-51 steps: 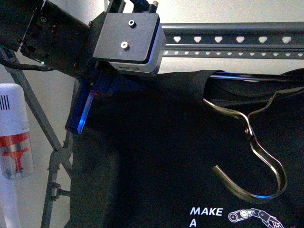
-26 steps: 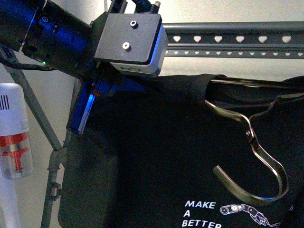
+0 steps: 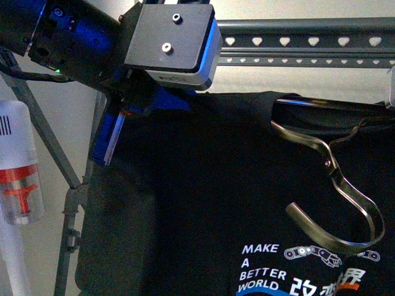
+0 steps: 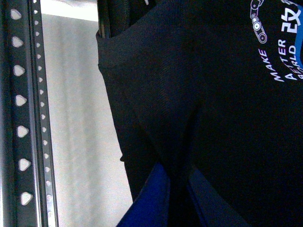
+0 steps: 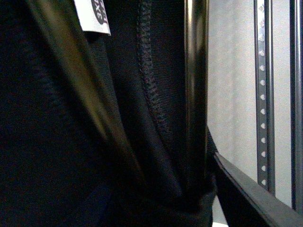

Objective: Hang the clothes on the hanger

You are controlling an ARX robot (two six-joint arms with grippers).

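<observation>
Change: print on shirt (image 3: pixel 216 185) sits higher in the front view than half a second ago; "WORLD" and the white characters now show. Left arm slightly higher.
Left gripper (image 4: pixel 177 203): clenched on a fold of shirt fabric at the shoulder edge; cloth pinched between the two blue fingers (image 4: pixel 151 203).
Right gripper (image 5: pixel 189 203): only a dark finger edge shows beside cloth and a metal bar; cannot tell whether closed or released.
Shirt: hangs from the left gripper, spreading below it and toward the robot's right; print low, well apart from the gripper.
Rack (image 3: pixel 321 51): heart-holed rail behind and just above the left gripper, behind the shirt's top edge; slanted leg below the gripper.
Wire hanger (image 3: pixel 329 161): toward the robot's right of the left gripper, hook lying against the shirt front.
Bottle (image 3: pixel 15 185): white, orange part inside, further left than the left gripper and below it.
</observation>
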